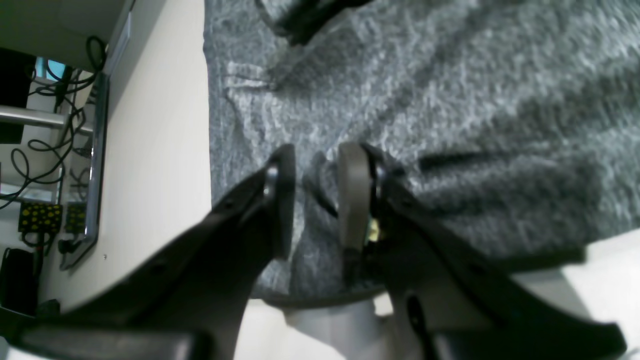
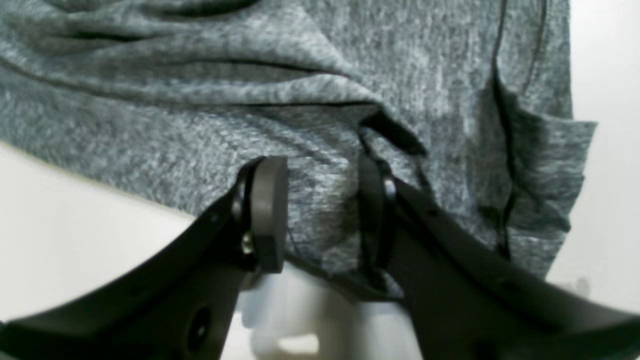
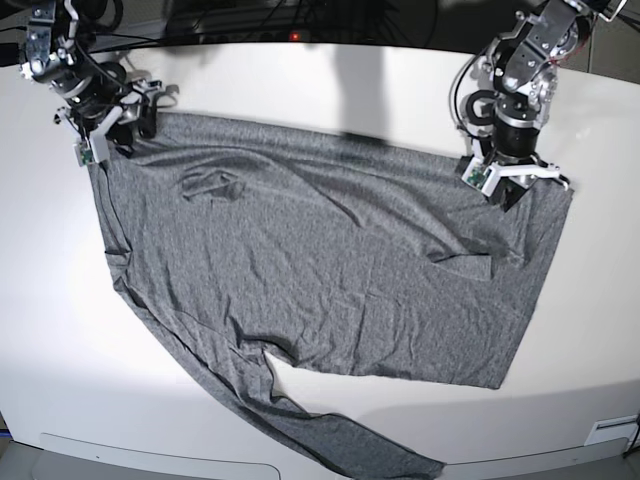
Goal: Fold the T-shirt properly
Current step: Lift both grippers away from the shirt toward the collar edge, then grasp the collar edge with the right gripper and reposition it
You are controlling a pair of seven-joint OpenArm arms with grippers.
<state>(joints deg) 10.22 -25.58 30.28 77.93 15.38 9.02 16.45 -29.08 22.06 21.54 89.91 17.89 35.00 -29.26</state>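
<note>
I have the T-shirt (image 3: 330, 270) spread across the middle of the white worktop (image 3: 50, 330), its one long sleeve trailing down to the bottom edge of the base view, its far edge running along the upper part of the frame between my two arms.

The step in hand, as I judge it, is taking the two far corners so I can carry that edge toward the near side. To do it well I want both tools to bite the same depth of cloth, through both layers, then lift together and level so the fabric does not skew. I would keep the lift low and pull evenly, and watch the pucker in the upper left of the cloth, which may drag into a crease.

In the left wrist view, the left tool (image 1: 315, 200) has a ridge of grey knit standing between its pads, which are fairly close together; I think it is clamped on the T-shirt, though the blur leaves some doubt whether the pads are pressing. In the right wrist view, the right tool (image 2: 320, 210) straddles the hem with its pads apart, cloth lying between them but not pinched that I can see.

Farther off in the base view, the left arm stands at the upper right, wrist pointed steeply down onto the corner. The right arm sits at the upper left, bent low and angled in over its corner.
</note>
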